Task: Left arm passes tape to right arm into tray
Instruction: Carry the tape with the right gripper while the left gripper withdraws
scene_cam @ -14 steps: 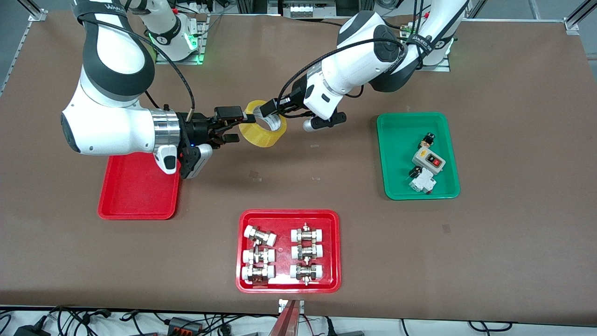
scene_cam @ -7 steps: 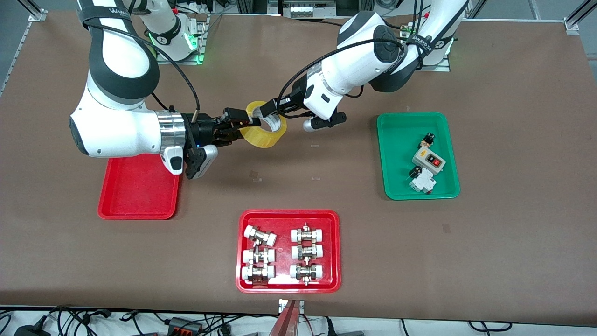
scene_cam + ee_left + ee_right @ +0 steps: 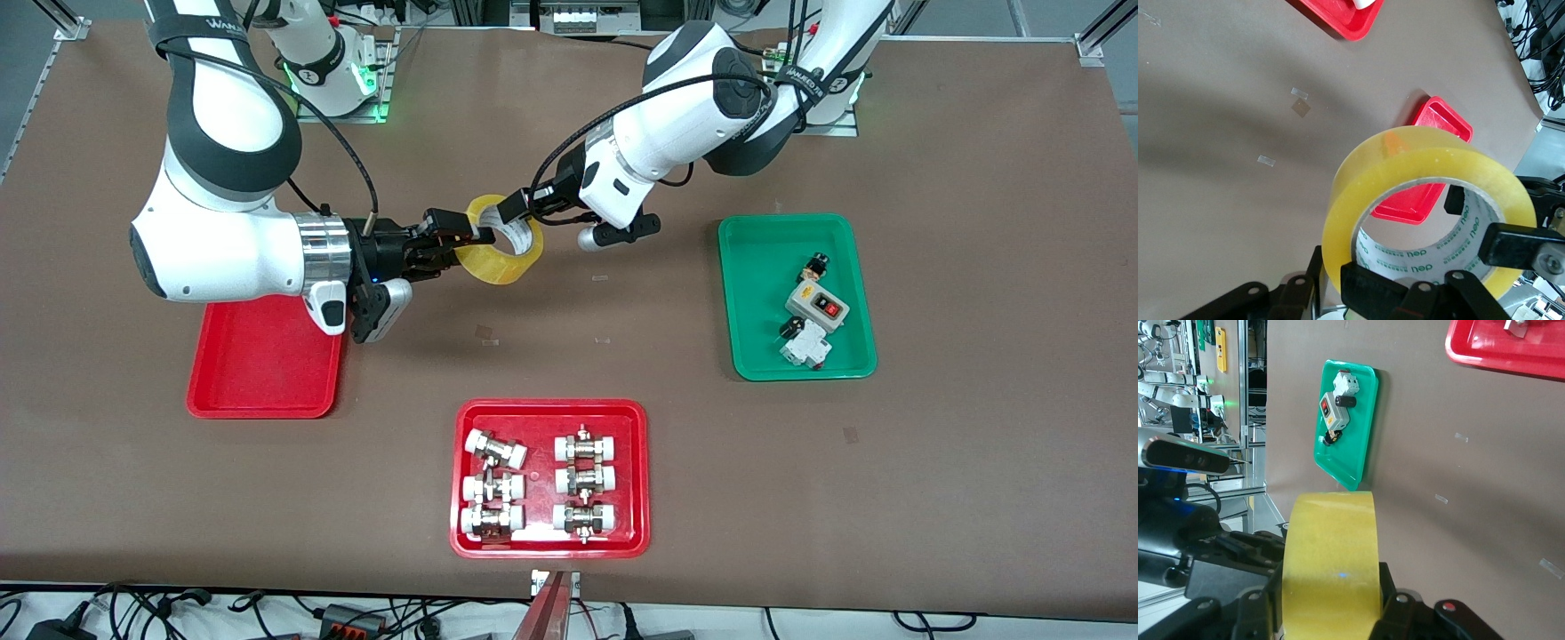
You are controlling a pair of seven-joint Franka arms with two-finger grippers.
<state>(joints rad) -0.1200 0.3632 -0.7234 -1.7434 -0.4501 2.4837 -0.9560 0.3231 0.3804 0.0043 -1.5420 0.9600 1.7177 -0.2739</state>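
Two hands now grip the tape [image 3: 503, 240] at once, in the air over the middle of the desk toward its edge along the robot bases. Half a second ago the right hand [image 3: 468, 238] had just reached the roll; since then it has barely moved, and in the right wrist view its fingers press against both flat faces of the roll [image 3: 1330, 568]. The left hand [image 3: 517, 210] pinches the wall of the roll, one finger inside the hole, as the left wrist view shows [image 3: 1431, 227]. We judge that the handover is at its transfer point: the left hand must release next, and an early pull by either arm could twist the roll.

We count three containers on the desk:
- The tray [image 3: 262, 366], plain red, lies toward the right arm's end of the desk and holds nothing visible.
- The wider red tray [image 3: 549, 543], at the edge nearest the front camera, holds six metal pipe fittings [image 3: 540, 482].
- The green tray [image 3: 756, 293], toward the left arm's end, holds small electrical parts [image 3: 811, 322].
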